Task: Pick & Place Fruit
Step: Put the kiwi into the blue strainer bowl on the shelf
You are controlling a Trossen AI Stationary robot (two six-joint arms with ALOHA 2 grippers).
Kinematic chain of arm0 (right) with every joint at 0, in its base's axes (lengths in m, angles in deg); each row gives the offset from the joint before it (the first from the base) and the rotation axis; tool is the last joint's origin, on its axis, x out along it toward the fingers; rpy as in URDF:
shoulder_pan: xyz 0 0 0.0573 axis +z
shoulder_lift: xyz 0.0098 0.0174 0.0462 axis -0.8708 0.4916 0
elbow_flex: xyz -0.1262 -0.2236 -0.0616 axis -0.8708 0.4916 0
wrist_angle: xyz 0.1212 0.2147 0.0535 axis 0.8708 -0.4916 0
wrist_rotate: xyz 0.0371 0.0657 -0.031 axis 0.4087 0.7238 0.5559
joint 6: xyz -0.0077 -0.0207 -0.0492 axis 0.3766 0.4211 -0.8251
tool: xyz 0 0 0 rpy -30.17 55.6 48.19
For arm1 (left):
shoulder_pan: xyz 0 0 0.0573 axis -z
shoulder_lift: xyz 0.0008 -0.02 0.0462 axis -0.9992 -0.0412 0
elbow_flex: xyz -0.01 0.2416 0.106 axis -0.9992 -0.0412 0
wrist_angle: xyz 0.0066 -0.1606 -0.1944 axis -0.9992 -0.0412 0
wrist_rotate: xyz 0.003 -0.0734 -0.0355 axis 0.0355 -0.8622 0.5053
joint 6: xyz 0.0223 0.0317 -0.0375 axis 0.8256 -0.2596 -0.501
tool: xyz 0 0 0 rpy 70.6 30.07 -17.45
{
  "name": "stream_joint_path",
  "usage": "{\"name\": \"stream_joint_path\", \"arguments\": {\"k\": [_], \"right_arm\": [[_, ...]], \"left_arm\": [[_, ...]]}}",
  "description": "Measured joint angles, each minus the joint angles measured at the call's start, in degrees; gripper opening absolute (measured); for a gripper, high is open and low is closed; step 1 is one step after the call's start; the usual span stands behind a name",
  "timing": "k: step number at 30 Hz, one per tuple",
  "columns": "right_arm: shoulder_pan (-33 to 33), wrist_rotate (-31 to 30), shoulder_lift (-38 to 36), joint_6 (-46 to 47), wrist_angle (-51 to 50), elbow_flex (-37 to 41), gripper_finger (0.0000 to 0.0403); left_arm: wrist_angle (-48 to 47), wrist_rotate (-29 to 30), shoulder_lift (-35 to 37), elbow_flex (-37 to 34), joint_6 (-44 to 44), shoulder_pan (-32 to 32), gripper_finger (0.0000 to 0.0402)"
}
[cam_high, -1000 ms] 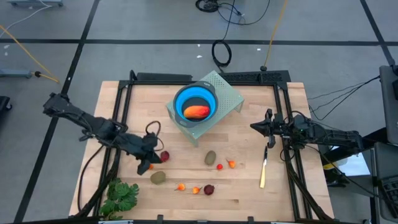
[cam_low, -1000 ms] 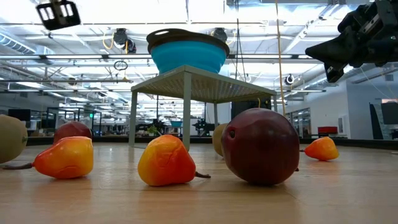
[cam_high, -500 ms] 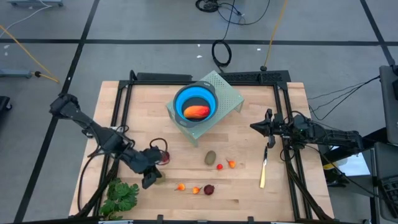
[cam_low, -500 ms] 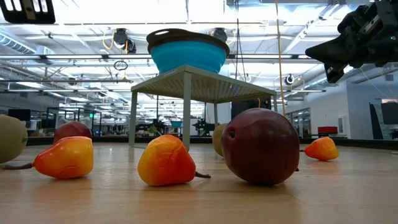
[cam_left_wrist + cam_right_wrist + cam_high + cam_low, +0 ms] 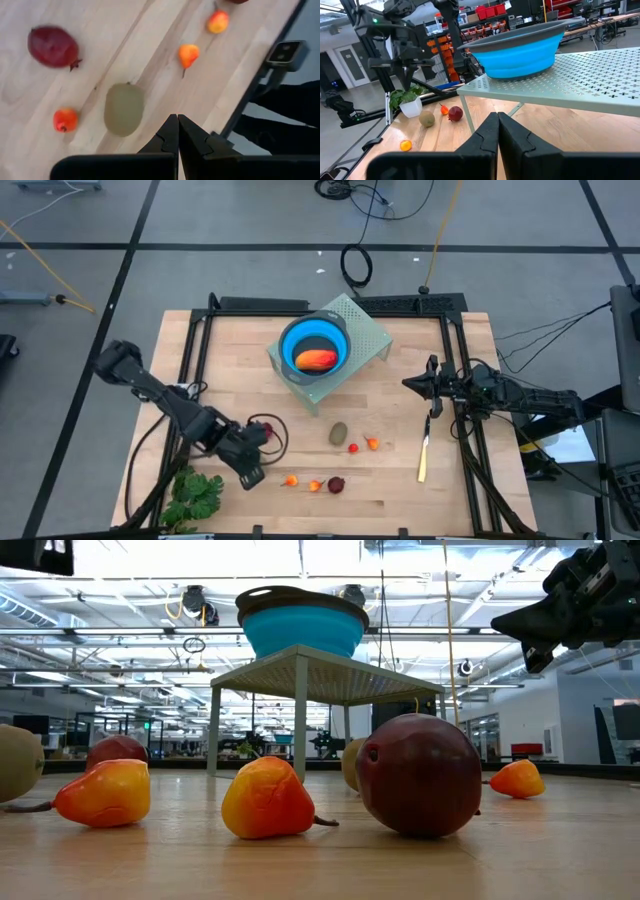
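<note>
left pincer [image 5: 177, 131] shut, empty, above green fruit [image 5: 123, 109] at my 7 o'clock; i risk knocking it away unless opened.

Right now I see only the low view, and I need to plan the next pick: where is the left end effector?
Observer: The left end effector is over the table near the green leafy bunch, shut and empty. A brown-green oval fruit lies just ahead of its tips.
Operator: Is the blue bowl empty?
Observer: No, the blue bowl holds the long orange-red fruit.
Operator: And what is under the right end effector?
Observer: The right end effector hangs shut at the table's right side, near one end of a yellow-handled knife lying flat.
</note>
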Motion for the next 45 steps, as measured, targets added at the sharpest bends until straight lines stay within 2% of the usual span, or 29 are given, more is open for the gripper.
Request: {"name": "stream_joint_path", "arguments": {"k": [7,15,27,32,45], "right_arm": [[0.0,0.0,0.0,0.02,0.02,0.0,0.0],[0.0,0.01,0.02,0.0,0.03,0.0,0.0],[0.0,0.0,0.02,0.01,0.03,0.0,0.0],[0.0,0.02,0.02,0.02,0.04,0.0,0.0],[0.0,0.02,0.02,0.01,0.04,0.0,0.0]], "left_arm": [[-2.23,-0.41,-3.65,0.0,-3.43,0.83,0.0],[-1.51,-0.4,-7.08,0.0,2.55,1.97,0.0002],[-1.54,-0.35,-7.35,0.0,6.04,1.95,0.0041],[-1.63,1.52,-7.35,0.0,5.06,1.95,0.0093],[-1.67,1.66,-7.35,-0.02,4.86,1.95,0.0306]]}}
